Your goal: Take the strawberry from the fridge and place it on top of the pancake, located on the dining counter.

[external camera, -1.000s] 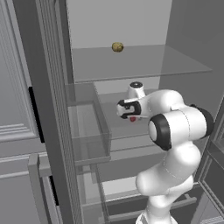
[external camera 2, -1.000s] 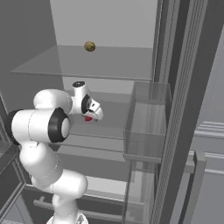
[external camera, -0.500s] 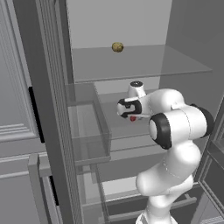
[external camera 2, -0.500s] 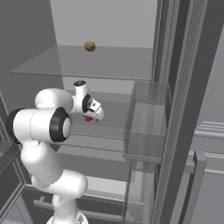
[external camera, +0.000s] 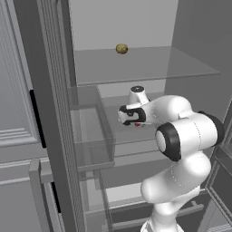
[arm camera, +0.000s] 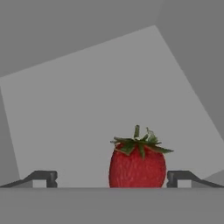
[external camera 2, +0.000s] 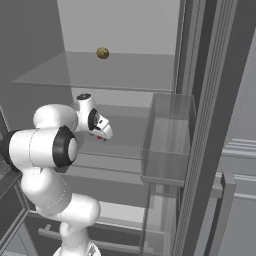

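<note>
The fridge [external camera: 113, 22] stands open in front of me, with a pale grey interior. My gripper [external camera: 129, 116] reaches in over the middle glass shelf [external camera 2: 125, 142]. In the hand view the strawberry [arm camera: 138, 164], bright red with a green leafy cap, stands upright on the shelf. It sits between my open fingertips [arm camera: 46, 177], closer to the right one, and neither tip presses on it. A sliver of the red strawberry [external camera: 137, 124] shows under the hand, and the strawberry [external camera 2: 100, 136] peeks out below the gripper [external camera 2: 102, 129]. The pancake and the dining counter are out of view.
A tan-yellow round item [external camera: 121, 48] lies on the upper glass shelf [external camera: 149, 63], also seen from the other side [external camera 2: 102, 52]. Clear door bins [external camera: 90, 131] [external camera 2: 167, 140] flank the opening. A drawer front [external camera: 131, 190] lies below the shelves.
</note>
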